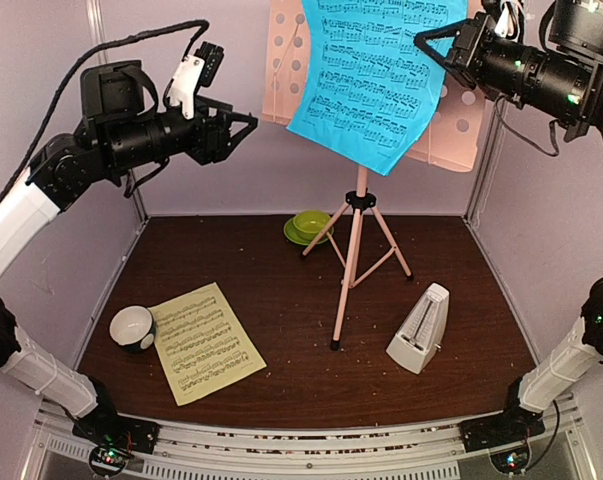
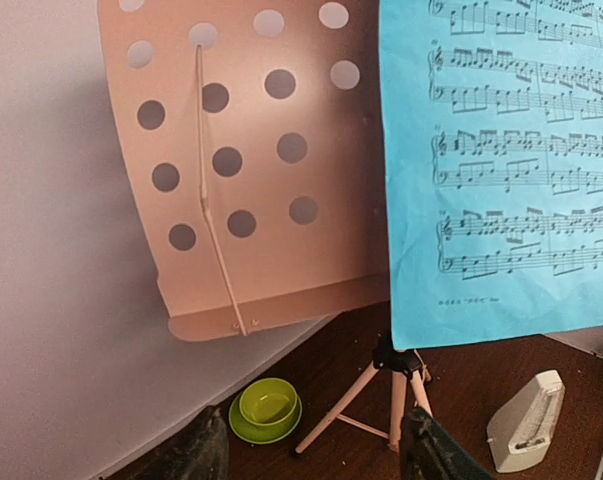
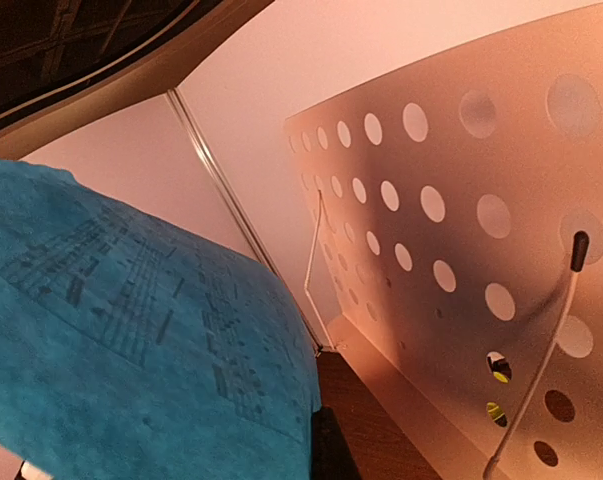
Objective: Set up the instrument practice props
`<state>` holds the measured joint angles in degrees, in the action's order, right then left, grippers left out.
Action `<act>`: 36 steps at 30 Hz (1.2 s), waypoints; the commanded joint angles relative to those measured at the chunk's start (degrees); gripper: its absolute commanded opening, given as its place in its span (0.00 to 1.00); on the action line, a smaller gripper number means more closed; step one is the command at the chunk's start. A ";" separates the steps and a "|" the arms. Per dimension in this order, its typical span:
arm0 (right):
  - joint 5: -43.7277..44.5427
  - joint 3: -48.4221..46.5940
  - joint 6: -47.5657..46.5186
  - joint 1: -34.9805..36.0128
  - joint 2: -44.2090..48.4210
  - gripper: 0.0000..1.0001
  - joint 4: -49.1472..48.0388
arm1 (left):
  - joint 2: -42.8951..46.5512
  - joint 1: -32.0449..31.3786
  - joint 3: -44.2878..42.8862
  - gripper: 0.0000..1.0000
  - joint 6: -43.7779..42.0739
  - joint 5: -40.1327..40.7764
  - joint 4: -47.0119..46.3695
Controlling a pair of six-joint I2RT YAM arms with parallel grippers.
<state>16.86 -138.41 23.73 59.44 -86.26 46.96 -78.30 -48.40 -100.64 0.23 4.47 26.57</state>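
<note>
The pink music stand (image 1: 281, 95) rises on tripod legs (image 1: 356, 255) at the back centre. A blue sheet-music page (image 1: 376, 80) hangs tilted in front of its hole-punched desk (image 2: 251, 150). My right gripper (image 1: 428, 45) is shut on that page's right edge, and in the right wrist view the blue page (image 3: 131, 340) covers the jaws. My left gripper (image 1: 249, 125) hovers open and empty just left of the desk, its fingertips (image 2: 196, 450) wide apart. A pale-yellow page (image 1: 203, 342) lies flat at the front left. The white metronome (image 1: 419, 328) stands at the front right.
A green bowl on a saucer (image 1: 308, 226) sits behind the tripod near the back wall. A small white-and-black cup (image 1: 132, 328) stands beside the yellow page's left edge. Pale walls close in the brown table (image 1: 281, 280) on three sides.
</note>
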 commanded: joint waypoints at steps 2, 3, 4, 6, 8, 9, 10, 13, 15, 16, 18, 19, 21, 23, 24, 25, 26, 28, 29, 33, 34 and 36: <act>-1.41 -2.04 -1.03 -4.00 -0.30 0.00 -3.06 | -8.85 0.86 -11.68 0.61 -5.48 -1.08 -6.69; -1.48 -2.24 -1.21 -4.40 -0.54 0.00 -3.64 | -10.62 1.30 -14.06 0.60 -5.77 -0.53 -6.48; -1.47 -2.53 -1.69 -4.96 -0.91 0.00 -4.11 | -12.41 2.03 -17.38 0.59 -5.61 -0.82 -6.36; -1.15 -3.04 -3.05 -5.41 -1.48 0.00 -5.03 | -15.52 3.69 -21.67 0.59 -4.83 -2.19 -6.35; -1.16 -3.09 -4.28 -5.78 -1.99 0.00 -6.44 | -18.32 4.88 -25.29 0.58 -4.53 -3.04 -6.56; -1.61 -3.09 -4.72 -6.08 -2.46 0.00 -7.06 | -19.70 5.64 -26.84 0.58 -4.45 -3.32 -6.42; -2.24 -3.14 -4.89 -6.56 -2.89 0.00 -7.67 | -20.90 6.17 -28.45 0.58 -4.45 -3.47 -6.06; -3.39 -3.39 -5.34 -7.56 -4.36 0.00 -9.68 | -23.96 7.85 -31.74 0.58 -3.83 -4.29 -5.79; -3.56 -3.60 -5.92 -8.01 -5.46 0.00 -11.14 | -25.18 8.82 -32.74 0.58 -3.21 -5.51 -6.82; -3.49 -3.84 -6.18 -8.15 -5.88 0.00 -11.94 | -25.68 9.26 -33.08 0.57 -2.89 -6.31 -7.40; -3.31 -4.52 -6.97 -8.33 -7.00 0.00 -13.37 | -26.88 10.03 -33.82 0.55 -2.00 -7.59 -8.47; -3.29 -5.03 -7.24 -8.44 -7.66 0.00 -13.79 | -27.36 10.45 -34.02 0.55 -0.88 -8.15 -9.25; -3.34 -6.11 -8.11 -8.46 -8.91 0.00 -14.52 | -28.41 11.21 -34.49 0.54 1.49 -10.24 -10.87; -3.22 -7.01 -9.25 -8.46 -10.07 0.00 -14.93 | -29.81 11.32 -36.04 0.52 2.42 -10.99 -11.43; -2.73 -7.33 -9.71 -8.44 -10.43 0.00 -15.08 | -30.66 11.43 -37.02 0.50 2.41 -11.04 -11.12; -2.25 -7.40 -10.22 -8.46 -10.68 0.00 -15.44 | -31.51 11.46 -38.14 0.48 2.38 -11.06 -10.65; -1.60 -7.41 -10.77 -8.42 -10.85 0.00 -15.82 | -32.23 11.44 -38.97 0.46 2.28 -11.17 -10.32; -0.46 -7.34 -11.49 -8.44 -10.98 0.00 -16.63 | -33.06 11.47 -39.69 0.40 2.12 -11.59 -10.26; -0.05 -7.39 -11.89 -8.46 -11.11 0.00 -17.02 | -33.15 11.49 -39.70 0.36 2.02 -11.74 -10.42; 0.64 -7.34 -13.39 -8.44 -11.81 0.00 -17.89 | -33.39 11.49 -39.63 0.30 2.17 -11.69 -11.30; 0.68 -7.39 -13.58 -8.46 -11.90 0.00 -18.07 | -33.48 11.44 -39.70 0.30 2.19 -11.45 -11.40; 0.61 -7.38 -13.76 -8.44 -12.24 0.00 -18.34 | -33.73 11.48 -39.84 0.31 2.15 -11.08 -11.45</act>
<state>16.27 -144.38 11.81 51.33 -97.73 31.03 -111.46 -37.32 -138.52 1.85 -6.55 19.00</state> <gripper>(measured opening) 0.009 0.304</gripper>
